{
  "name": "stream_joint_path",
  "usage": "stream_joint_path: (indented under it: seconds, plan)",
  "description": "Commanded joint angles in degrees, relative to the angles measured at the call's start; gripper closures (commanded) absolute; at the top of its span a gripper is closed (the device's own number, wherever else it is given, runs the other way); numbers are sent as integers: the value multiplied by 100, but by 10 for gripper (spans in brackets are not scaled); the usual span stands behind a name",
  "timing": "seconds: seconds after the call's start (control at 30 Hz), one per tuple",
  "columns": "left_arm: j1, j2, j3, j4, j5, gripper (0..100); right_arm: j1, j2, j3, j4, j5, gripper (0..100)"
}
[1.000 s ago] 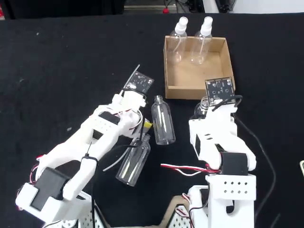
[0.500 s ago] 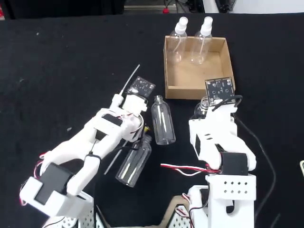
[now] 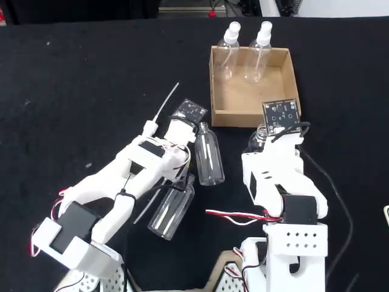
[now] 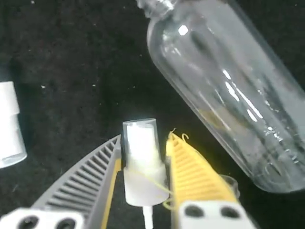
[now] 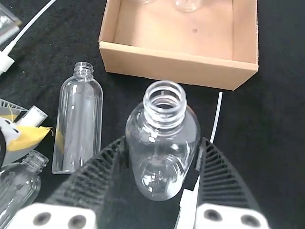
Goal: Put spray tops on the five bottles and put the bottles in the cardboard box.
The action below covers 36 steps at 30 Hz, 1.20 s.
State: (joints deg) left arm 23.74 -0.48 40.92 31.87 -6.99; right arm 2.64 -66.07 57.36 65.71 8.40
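Spray top (image 4: 141,164) sits pinched in your left gripper (image 4: 144,138) near the bench's middle, and the open-necked bottle (image 5: 164,126) it likely needs stands upright, clamped in your right gripper (image 5: 162,143), toward the bench's right edge, just before the box (image 5: 176,64).

table (image 3: 73,79): black cloth | far edge: small red item (image 3: 212,13); right edge: pale object (image 3: 386,212)

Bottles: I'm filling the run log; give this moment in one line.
left claw shut on spray top | right claw shut on uncapped bottle | cardboard box: two capped bottles | table: two uncapped bottles
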Motion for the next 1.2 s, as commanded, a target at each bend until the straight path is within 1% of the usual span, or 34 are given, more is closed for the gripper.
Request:
stream_joint_path:
  seconds: [0.0, 0.1, 0.2, 0.27, 0.43, 0.53, 0.6, 0.73, 0.77, 0.9, 1.0, 1.07, 1.17]
  plan:
    - [-110, -422, -189, 316, -35, 864, 62, -215, -57, -44, -18, 826]
    - [-215, -1134, -268, 976, -35, 863, 44, -215, -57, -44, -35, 826]
    - [-391, -2180, -277, 1653, -53, 864, 18, -215, -84, -44, -44, 827]
    - [-602, -2963, -233, 1960, -70, 865, 18, -215, -110, -44, -44, 828]
    - [-1358, -4536, -75, 2171, -26, 866, 18, -215, -233, -132, -53, 828]
    - [-1402, -4905, 268, 2215, -79, 861, 18, -215, -215, -158, -62, 828]
    - [-1385, -4818, 338, 2418, -237, 849, 18, -215, -198, -158, -62, 828]
    - [-1218, -4000, 75, 2796, -519, 744, 44, -215, -189, -158, -53, 828]
    - [-1200, -3710, -66, 2831, -510, 737, 53, -215, -189, -158, -53, 828]
    - [-971, -2541, -673, 2813, -484, 773, 62, -215, -171, -141, -53, 828]
    - [-629, -1705, -1051, 2804, -475, 791, 70, -215, -145, -123, -18, 828]
    - [-523, -1240, -1235, 2629, -475, 785, 70, -215, -84, -158, 0, 828]
    - [-585, -624, -1341, 2303, -510, 762, 70, -215, -84, -158, 0, 828]
